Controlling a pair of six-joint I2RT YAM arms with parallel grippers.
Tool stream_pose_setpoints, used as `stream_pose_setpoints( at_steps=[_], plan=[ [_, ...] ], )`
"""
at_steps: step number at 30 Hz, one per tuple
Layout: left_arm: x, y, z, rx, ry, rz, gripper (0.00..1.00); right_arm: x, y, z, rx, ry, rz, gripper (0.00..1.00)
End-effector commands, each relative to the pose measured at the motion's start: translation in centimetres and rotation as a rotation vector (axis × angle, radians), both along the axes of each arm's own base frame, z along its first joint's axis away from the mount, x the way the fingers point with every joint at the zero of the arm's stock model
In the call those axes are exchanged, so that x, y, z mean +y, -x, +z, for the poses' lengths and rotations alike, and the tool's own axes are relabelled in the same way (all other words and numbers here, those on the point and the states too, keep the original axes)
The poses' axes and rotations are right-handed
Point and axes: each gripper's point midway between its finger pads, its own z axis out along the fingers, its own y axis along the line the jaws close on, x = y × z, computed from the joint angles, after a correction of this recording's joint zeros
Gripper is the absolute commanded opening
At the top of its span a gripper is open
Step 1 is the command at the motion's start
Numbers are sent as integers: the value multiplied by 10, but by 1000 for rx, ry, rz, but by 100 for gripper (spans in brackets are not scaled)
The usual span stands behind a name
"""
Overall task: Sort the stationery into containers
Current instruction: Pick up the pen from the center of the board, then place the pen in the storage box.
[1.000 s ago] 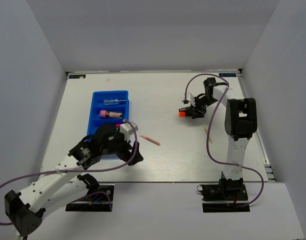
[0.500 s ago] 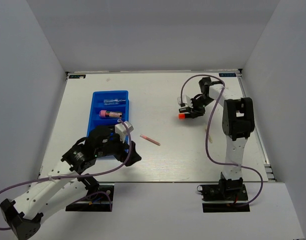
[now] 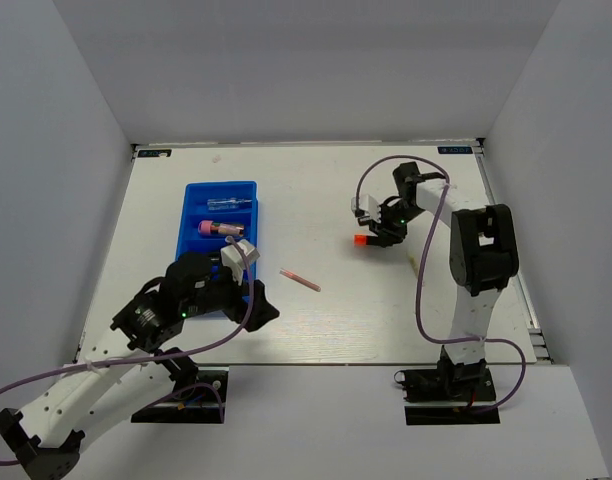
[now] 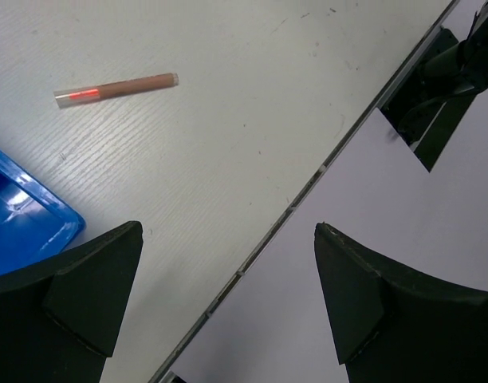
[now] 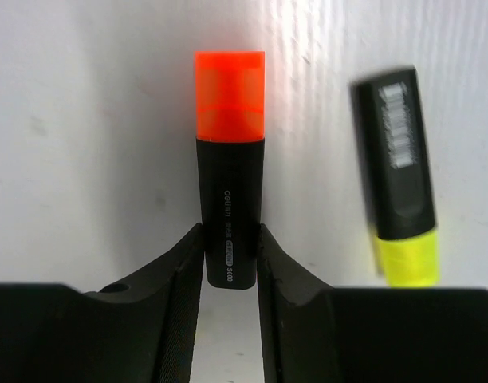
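My right gripper [image 5: 230, 239] is shut on a black highlighter [image 5: 230, 199] with an orange cap [image 5: 230, 96], held low over the white table. In the top view it [image 3: 362, 241] sits right of centre, at my right gripper [image 3: 374, 234]. A second black highlighter with a yellow cap [image 5: 397, 199] lies just beside it. A thin pink stick [image 3: 300, 280] lies on the table, also in the left wrist view [image 4: 116, 88]. My left gripper [image 3: 256, 305] is open and empty [image 4: 228, 231] over the table's near edge, beside the blue tray [image 3: 196, 192].
The tray's far compartments hold a clear-blue tube [image 3: 229, 203] and a pink tube [image 3: 221, 227]. Its near corner [image 4: 25, 219] shows in the left wrist view. The table's front edge [image 4: 308, 183] runs under my left gripper. White walls stand around the table.
My left arm has lifted its gripper a little, with hardly any move across the table. My right gripper has shifted slightly nearer and left, and has just closed on the orange-capped highlighter.
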Motion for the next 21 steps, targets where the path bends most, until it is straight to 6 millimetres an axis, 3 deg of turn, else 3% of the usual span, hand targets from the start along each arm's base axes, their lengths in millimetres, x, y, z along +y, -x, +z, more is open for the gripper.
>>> stream_pose_setpoints(
  at_steps=[1, 5, 6, 7, 9, 10, 11, 12, 13, 14, 15, 16, 17, 19, 20, 21],
  plan=[
    [1, -5, 38, -88, 54, 14, 99, 46, 47, 54, 186, -131, -19, 0],
    [2, -7, 55, -131, 80, 23, 99, 88, 75, 90, 216, -200, 29, 0],
    [2, -7, 59, -138, 92, 23, 99, 104, 87, 99, 259, -236, 32, 0],
    [3, -7, 62, -147, 100, 28, 99, 117, 83, 116, 241, -266, 41, 0],
    [3, -6, 70, -168, 120, 29, 99, 147, 104, 127, 335, -297, 27, 0],
    [3, -6, 74, -178, 130, 30, 99, 163, 93, 146, 299, -333, 32, 0],
    [4, -7, 81, -202, 148, 35, 99, 185, 104, 156, 364, -353, -10, 0],
    [4, -7, 81, -203, 151, 38, 99, 197, 103, 152, 395, -353, -20, 0],
    [4, -8, 83, -210, 155, 41, 99, 217, 87, 172, 352, -403, -6, 0],
    [5, -8, 88, -221, 167, 43, 99, 240, 97, 169, 423, -399, -39, 0],
    [4, -8, 89, -220, 169, 44, 99, 257, 89, 186, 385, -443, -28, 0],
    [4, -8, 89, -215, 166, 44, 99, 266, 88, 190, 388, -454, -36, 0],
    [4, -7, 88, -207, 162, 47, 99, 294, 83, 197, 385, -492, -49, 0],
    [4, -7, 90, -207, 167, 45, 99, 320, 97, 199, 394, -510, -13, 0],
    [4, -6, 89, -200, 168, 46, 99, 334, 93, 195, 379, -531, -14, 0],
    [4, -6, 90, -204, 171, 44, 99, 349, 111, 191, 382, -520, 25, 0]
  ],
)
